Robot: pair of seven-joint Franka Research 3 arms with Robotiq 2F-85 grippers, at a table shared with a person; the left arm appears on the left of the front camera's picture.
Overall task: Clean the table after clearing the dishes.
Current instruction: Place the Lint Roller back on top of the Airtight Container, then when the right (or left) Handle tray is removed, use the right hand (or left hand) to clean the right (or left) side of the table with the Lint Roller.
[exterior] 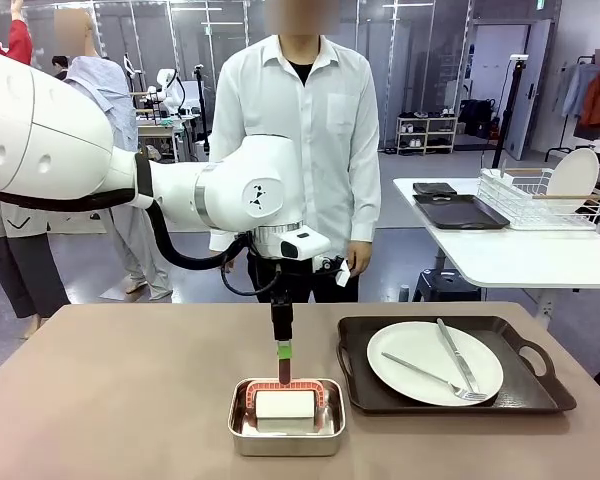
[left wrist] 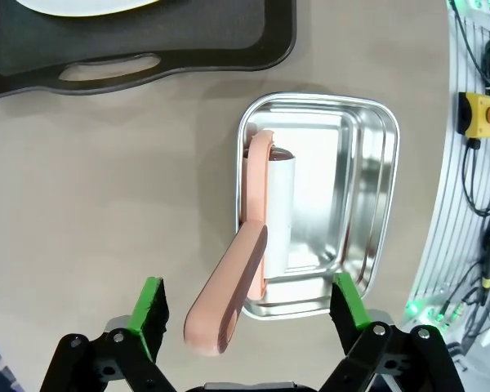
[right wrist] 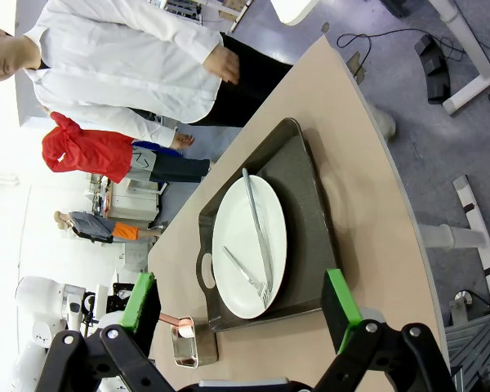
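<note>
Desk: matte taupe-brown desk (exterior: 130,400), with a person standing at its far edge.
Dishes: a round white dinner plate (exterior: 420,350) carrying a silver fork (exterior: 435,378) and a silver knife (exterior: 458,355). It sits on a dark brown handled tray (exterior: 540,385) toward the desk's right edge and is not yet cleared.
Tool: a white roller with a salmon-pink handle (left wrist: 229,302) lies in a small rectangular steel pan (left wrist: 384,204) near the middle of the near edge. The handle stands nearly upright above the pan.
Left jaws: spread wide over the pan and gripping nothing. The handle lies between the green pads (left wrist: 151,314) and touches neither.
Right jaws: wide apart and empty, green pads (right wrist: 337,298) facing the tray.
Risk 1: the handle sits nearer one pad, so an off-centre close could shove it sideways or drag the light pan.
Risk 2: lifting at an angle may catch the roller on the rim and tip the pan.
Risk 3: wiping with the tray in place could knock it, and the loose cutlery could slide off the plate.
</note>
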